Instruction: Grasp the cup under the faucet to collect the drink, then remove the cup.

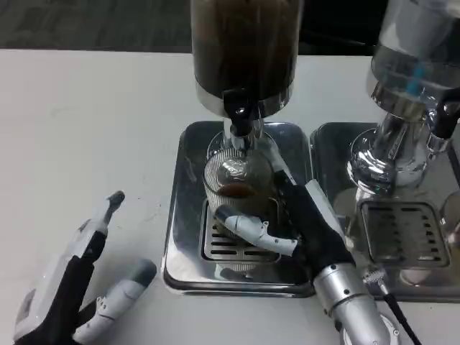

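Cup (236, 180) sits on the drip tray (188, 215) of the dark-drink dispenser (244, 54), directly under its faucet (241, 118), some brown liquid inside. Right hand (298, 223) wraps the cup from the right. Left hand (79, 287) hovers above the table (86, 129), fingers spread, holding nothing.

Two dispensers: dark one (246, 54) centre far, clear one (413, 50) far right. Two faucets, one (241, 118) on the dark dispenser, one (444, 118) at the right edge. Two steel trays: centre (185, 215), right (330, 154). Two grates, one (223, 244) per tray, other (402, 233) right. One cup (237, 180), on the centre tray. Two hands: left (72, 287) near left, right (305, 226) at the cup. One table (86, 129).
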You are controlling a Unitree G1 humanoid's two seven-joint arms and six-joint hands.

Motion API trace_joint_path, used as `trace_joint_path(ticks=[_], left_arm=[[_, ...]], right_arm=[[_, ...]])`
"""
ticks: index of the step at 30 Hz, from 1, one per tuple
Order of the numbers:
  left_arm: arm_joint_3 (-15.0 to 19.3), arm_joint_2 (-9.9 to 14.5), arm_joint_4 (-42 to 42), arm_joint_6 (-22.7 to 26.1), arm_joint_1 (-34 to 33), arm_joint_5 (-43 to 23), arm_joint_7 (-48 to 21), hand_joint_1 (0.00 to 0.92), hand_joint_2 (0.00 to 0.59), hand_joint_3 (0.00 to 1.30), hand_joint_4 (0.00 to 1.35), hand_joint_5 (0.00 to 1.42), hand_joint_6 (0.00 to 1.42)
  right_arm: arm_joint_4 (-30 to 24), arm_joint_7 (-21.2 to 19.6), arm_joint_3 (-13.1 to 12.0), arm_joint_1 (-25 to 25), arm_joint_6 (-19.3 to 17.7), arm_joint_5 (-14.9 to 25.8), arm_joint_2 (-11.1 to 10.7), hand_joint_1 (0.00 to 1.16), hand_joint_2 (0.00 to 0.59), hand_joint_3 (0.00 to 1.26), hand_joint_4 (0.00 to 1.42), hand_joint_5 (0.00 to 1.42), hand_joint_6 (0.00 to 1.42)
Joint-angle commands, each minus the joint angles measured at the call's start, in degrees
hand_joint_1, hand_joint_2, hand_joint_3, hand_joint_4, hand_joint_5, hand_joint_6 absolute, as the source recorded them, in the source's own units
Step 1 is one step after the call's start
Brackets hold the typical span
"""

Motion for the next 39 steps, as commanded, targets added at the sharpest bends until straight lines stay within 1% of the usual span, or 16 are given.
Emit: trace_joint_path(ticks=[1, 4, 7, 10, 16, 18, 22, 28, 34, 35, 39], left_arm=[[-0.38, 0.87, 0.26, 0.70, -0.03, -0.09, 0.02, 0.000, 0.149, 0.01, 0.00, 0.05, 0.00], [-0.31, 0.73, 0.26, 0.77, -0.01, -0.57, -0.11, 0.000, 0.151, 0.02, 0.00, 0.05, 0.00], [-0.29, 0.66, 0.42, 0.77, -0.01, -0.96, -0.26, 0.000, 0.153, 0.02, 0.00, 0.05, 0.00], [-0.33, 0.66, 0.46, 0.73, 0.00, -1.01, -0.22, 0.000, 0.155, 0.02, 0.00, 0.06, 0.00], [-0.29, 0.36, 0.60, 0.81, 0.22, -2.06, -0.49, 0.000, 0.156, 0.03, 0.00, 0.06, 0.00], [-0.28, 0.46, 0.61, 0.83, 0.33, -2.21, -0.37, 0.000, 0.156, 0.03, 0.00, 0.06, 0.00], [-0.25, 0.58, 0.46, 0.79, 0.43, -2.25, -0.14, 0.000, 0.156, 0.05, 0.00, 0.06, 0.00], [-0.20, 0.53, 0.46, 0.77, 0.33, -2.60, -0.23, 0.000, 0.157, 0.05, 0.00, 0.06, 0.00], [-0.31, 0.44, 0.67, 0.78, 0.33, -2.81, -0.34, 0.000, 0.157, 0.06, 0.00, 0.07, 0.00], [-0.31, 0.42, 0.69, 0.75, 0.33, -2.90, -0.37, 0.000, 0.157, 0.06, 0.00, 0.07, 0.00], [-0.32, 0.32, 0.77, 0.89, 0.35, -3.22, -0.54, 0.000, 0.157, 0.06, 0.00, 0.07, 0.00]], right_arm=[[2.05, -0.45, 0.66, -1.12, -1.20, -0.36, 0.93, 0.83, 0.187, 0.00, 0.00, 0.00, 0.08], [2.42, -1.52, 0.75, -1.17, -1.80, -1.08, 1.12, 0.85, 0.189, 0.00, 0.00, 0.00, 0.14], [2.65, -1.77, 0.70, -1.38, -1.84, -1.32, 1.12, 0.86, 0.181, 0.00, 0.02, 0.06, 0.19], [2.85, -1.55, 0.79, -1.56, -1.85, -1.34, 1.10, 0.88, 0.185, 0.00, 0.09, 0.13, 0.26], [3.12, -1.48, 1.32, -1.42, -1.72, -1.62, 1.35, 0.91, 0.179, 0.00, 0.18, 0.22, 0.35], [3.22, -1.28, 1.40, -1.52, -1.58, -1.61, 1.29, 0.92, 0.180, 0.04, 0.22, 0.25, 0.41], [3.50, -1.04, 1.64, -1.69, -1.30, -1.61, 1.29, 0.93, 0.191, 0.07, 0.27, 0.30, 0.46], [3.34, -2.44, 1.86, -1.67, -1.48, -2.31, 1.36, 0.96, 0.196, 0.18, 0.34, 0.35, 0.52], [2.75, -4.65, 1.79, -1.42, -2.10, -3.51, 1.42, 0.99, 0.198, 0.35, 0.46, 0.45, 0.62], [2.74, -4.88, 1.81, -1.40, -2.17, -3.63, 1.41, 1.01, 0.202, 0.38, 0.49, 0.47, 0.64], [2.52, -6.05, 1.84, -1.16, -2.66, -4.15, 1.37, 1.02, 0.200, 0.46, 0.53, 0.53, 0.71]])
